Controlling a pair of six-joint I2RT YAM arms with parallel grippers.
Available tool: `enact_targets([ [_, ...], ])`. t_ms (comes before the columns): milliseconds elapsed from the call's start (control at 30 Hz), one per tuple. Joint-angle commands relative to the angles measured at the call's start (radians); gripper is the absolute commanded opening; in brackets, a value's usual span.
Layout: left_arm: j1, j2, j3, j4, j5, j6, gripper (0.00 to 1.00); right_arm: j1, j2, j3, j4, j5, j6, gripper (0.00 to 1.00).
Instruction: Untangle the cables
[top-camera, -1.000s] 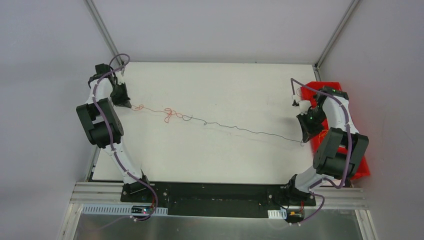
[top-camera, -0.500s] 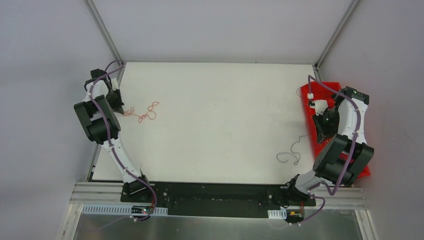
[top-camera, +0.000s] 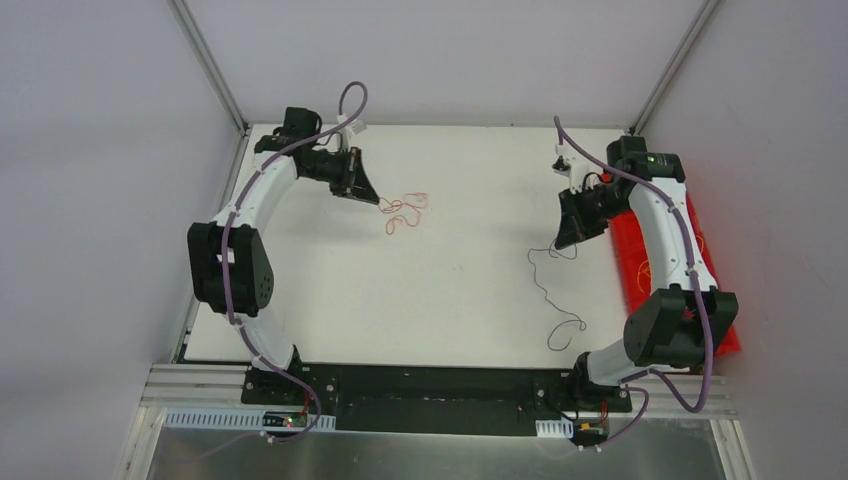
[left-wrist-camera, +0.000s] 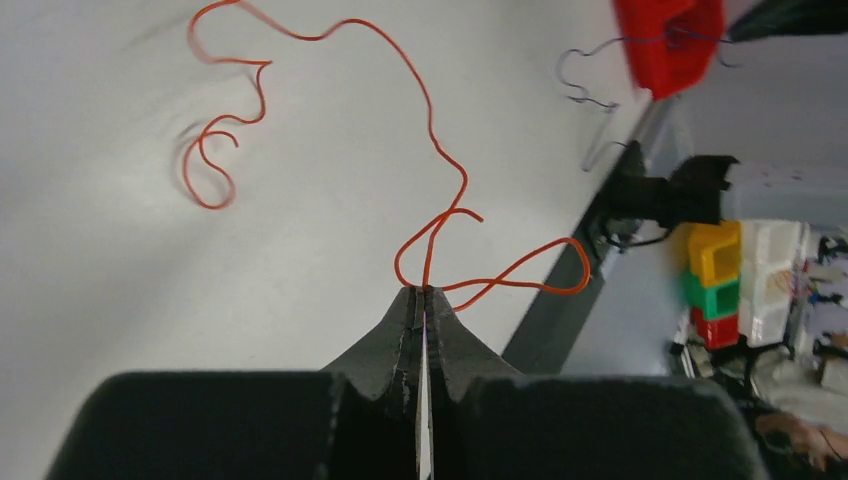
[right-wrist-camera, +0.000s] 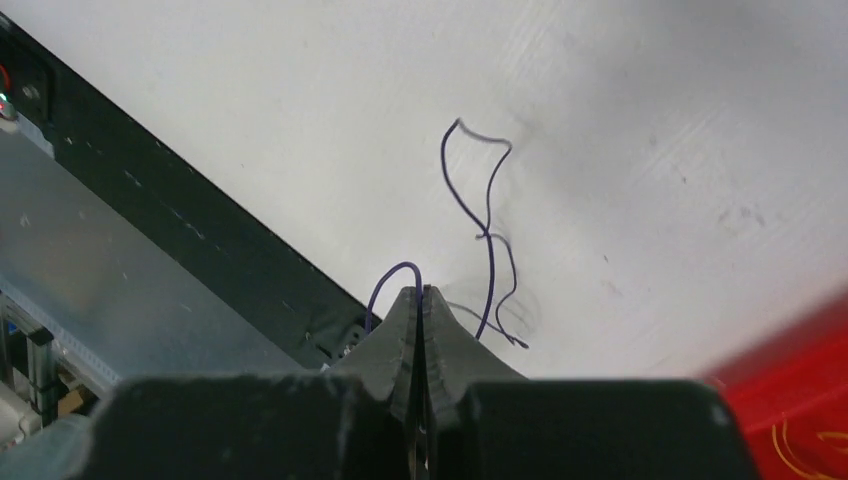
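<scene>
A thin orange cable (top-camera: 405, 210) curls loosely on the white table at the back, left of centre; it also shows in the left wrist view (left-wrist-camera: 430, 130). My left gripper (top-camera: 376, 198) is shut on one end of it (left-wrist-camera: 424, 290). A thin dark purple cable (top-camera: 548, 290) trails down the right side of the table; it also shows in the right wrist view (right-wrist-camera: 487, 215). My right gripper (top-camera: 560, 240) is shut on its upper end (right-wrist-camera: 420, 290). The two cables lie apart and do not touch.
A red bin (top-camera: 660, 255) with more thin wires in it stands at the table's right edge, beside my right arm. A black rail (top-camera: 430, 385) runs along the near edge. Walls and frame posts close in the back corners.
The cables came apart from one stretched line. My left gripper swung from the far left edge toward the back centre with the orange cable. My right gripper moved inward off the red bin with the purple cable.
</scene>
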Motion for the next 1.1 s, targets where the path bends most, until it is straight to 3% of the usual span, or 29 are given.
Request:
enact_targets([
  [0,-0.089,-0.05,0.024,-0.004,0.193,-0.107,0.0,0.038,-0.021,-0.002,0.144,-0.113,0.152,0.0],
  [233,-0.118,0.036,-0.036,0.07,0.087,-0.185,0.0,0.043,0.033,-0.131,0.244,0.031,0.168,0.01],
  [367,-0.139,0.097,-0.081,0.07,0.008,-0.209,0.0,0.062,0.071,-0.161,0.214,0.093,0.139,0.47],
  [467,-0.163,0.167,-0.109,0.071,-0.032,-0.241,0.0,0.086,0.031,-0.178,0.279,0.009,0.17,0.75],
  [500,-0.171,0.184,-0.111,0.071,-0.028,-0.254,0.0,0.107,0.019,-0.185,0.305,-0.012,0.172,0.79],
  [667,-0.206,0.26,-0.091,0.072,-0.02,-0.278,0.0,0.236,-0.034,-0.267,0.446,-0.053,0.099,0.81],
  [867,-0.263,0.312,-0.048,0.073,-0.025,-0.302,0.0,0.409,-0.106,-0.512,0.711,0.01,-0.067,0.83],
  [1067,-0.318,0.355,-0.023,0.081,-0.026,-0.312,0.0,0.528,-0.086,-0.577,0.842,0.045,-0.094,0.86],
])
